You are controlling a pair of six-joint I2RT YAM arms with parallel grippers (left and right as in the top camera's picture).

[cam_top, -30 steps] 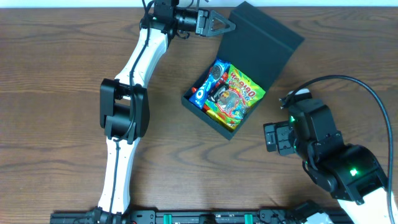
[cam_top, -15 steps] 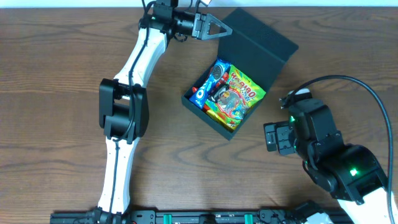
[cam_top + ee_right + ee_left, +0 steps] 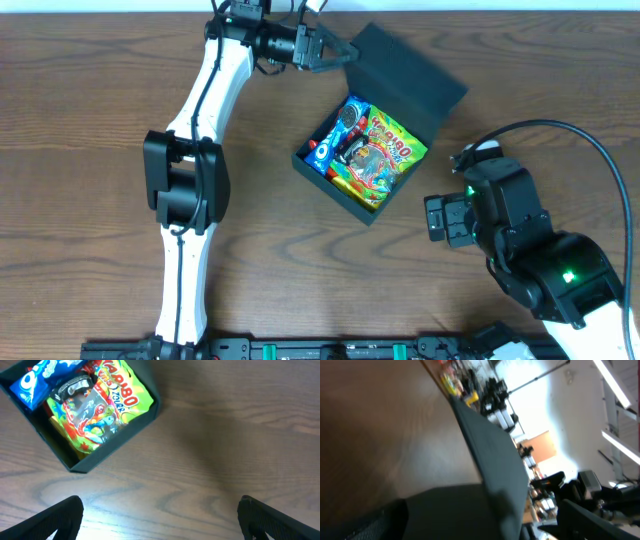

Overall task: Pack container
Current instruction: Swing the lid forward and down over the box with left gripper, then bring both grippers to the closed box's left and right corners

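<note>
Since a moment ago the left arm has swung toward the left of the overhead view, and the left gripper has come back with it. The lid has tipped further toward the box, so its far corner now sits lower and more to the left. The right arm has not moved at all.

The container sits a bit right of the middle of the overhead view, on the brown wooden table. It is turned like a diamond. Its lid stands up from the upper right side and leans away from the open box. Inside lie a yellow-green candy bag and a blue cookie packet, side by side, with the blue one to the upper left.

The left gripper is at the top middle of the overhead view, right at the lid's upper left edge. Its jaws are wide apart. In the left wrist view the dark lid fills the space between the two fingers, but that view is blurry, so I cannot tell if a finger touches the lid.

The right gripper is at the lower right, near the container's right corner but not touching it. Its jaws are wide too and hold nothing. In the right wrist view its fingers sit in the bottom corners with bare table between them, and the container is in the upper left.
</note>
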